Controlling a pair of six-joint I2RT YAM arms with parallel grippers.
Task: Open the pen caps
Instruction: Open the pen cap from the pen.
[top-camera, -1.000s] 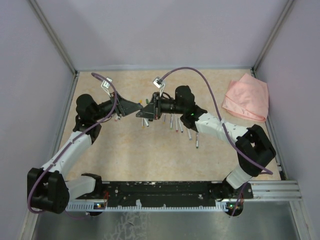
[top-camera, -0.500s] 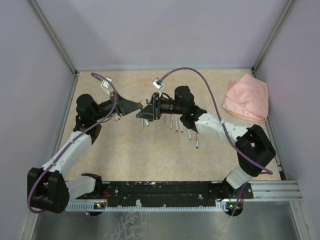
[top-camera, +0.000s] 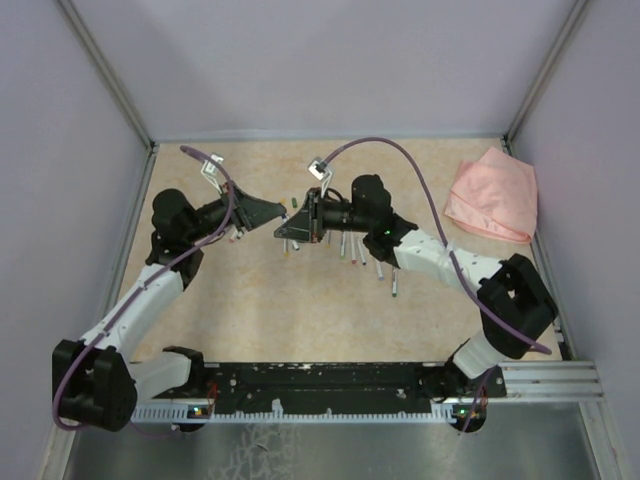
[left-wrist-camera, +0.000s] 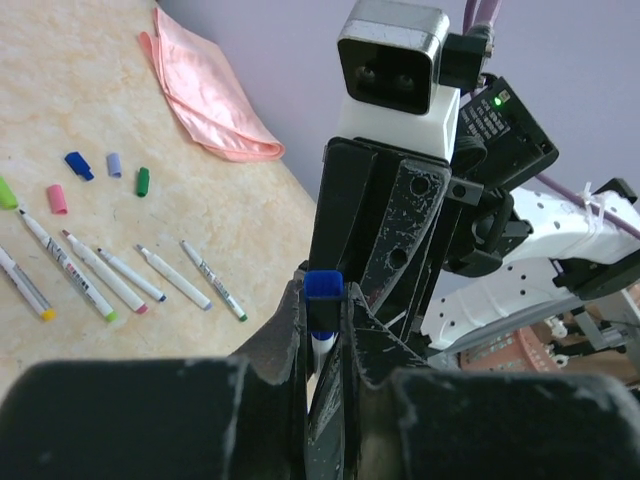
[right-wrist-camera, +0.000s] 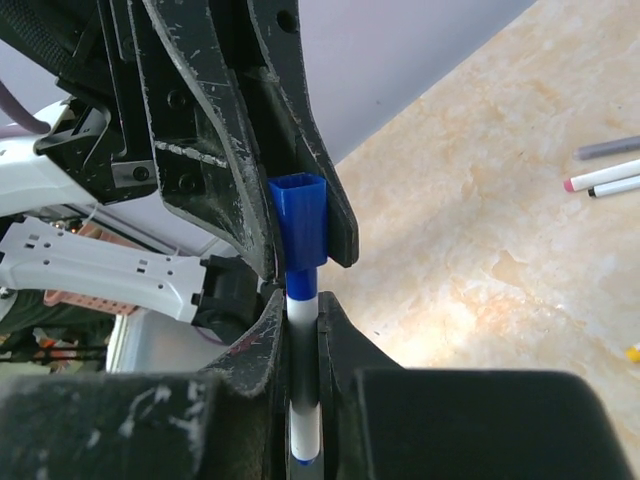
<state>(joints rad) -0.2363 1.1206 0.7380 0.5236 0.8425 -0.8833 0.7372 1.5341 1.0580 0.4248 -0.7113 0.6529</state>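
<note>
The task looks well underway: several uncapped markers (left-wrist-camera: 105, 272) lie in a row on the table (left-wrist-camera: 250, 230), with loose caps (left-wrist-camera: 78, 165) beside them. Above it, the right gripper (right-wrist-camera: 300, 305) is clamped on a white barrel (right-wrist-camera: 302, 400). The left gripper (left-wrist-camera: 322, 300) pinches its blue cap (right-wrist-camera: 298, 220), which is apparently not yet off.

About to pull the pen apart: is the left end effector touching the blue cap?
Touching. The right wrist view shows the left end effector closed against both sides of the blue cap, with no gap.
</note>
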